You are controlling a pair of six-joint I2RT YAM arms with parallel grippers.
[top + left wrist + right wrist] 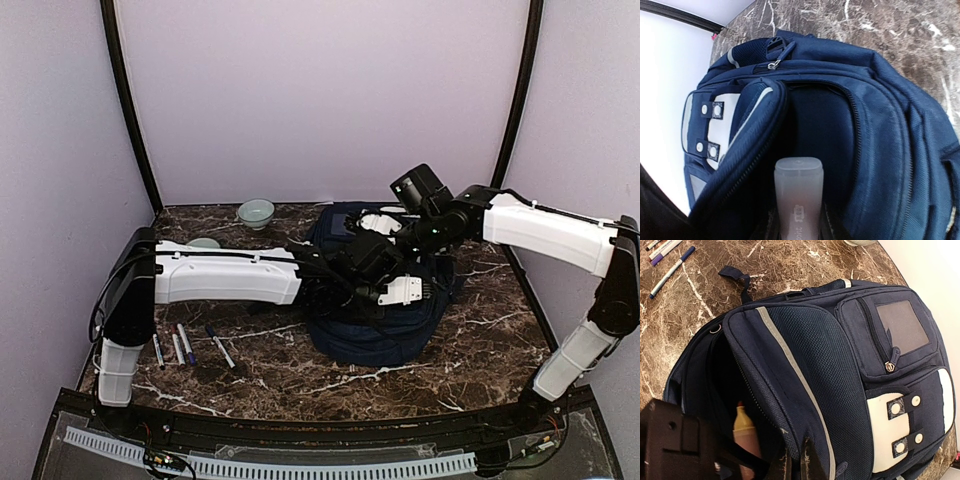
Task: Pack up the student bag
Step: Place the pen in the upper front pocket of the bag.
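**Left side of the bench.** On the marbled bench, near your left arm's base, you see four pens lying roughly parallel. A pale green bowl stands at the far edge. A second bowl shows just beyond the left arm and is partly hidden by it.

**Centre.** The student bag lies in the middle of the bench, between the two arms and well apart from the pens. Its front faces up, showing the white stripe trim and the grey-white patch with snap studs. The main compartment is unzipped and gapes open.

**Left end effector.** The left end effector reaches in from the left over the bag. Its wrist view shows it gripping a stubby stick with a translucent pale body, held at the mouth of the open compartment. The right wrist view shows the same stick with a yellow tip, just inside the opening. You cannot tell what kind of item it is.

**Right end effector.** The right end effector comes in from the far right and sits over the middle of the bag, at the rim of the opening. In its wrist view the fingers stand close together, pinched on the rim of the raised front panel. That panel stands lifted away from the back of the bag, with the dark opening between them.
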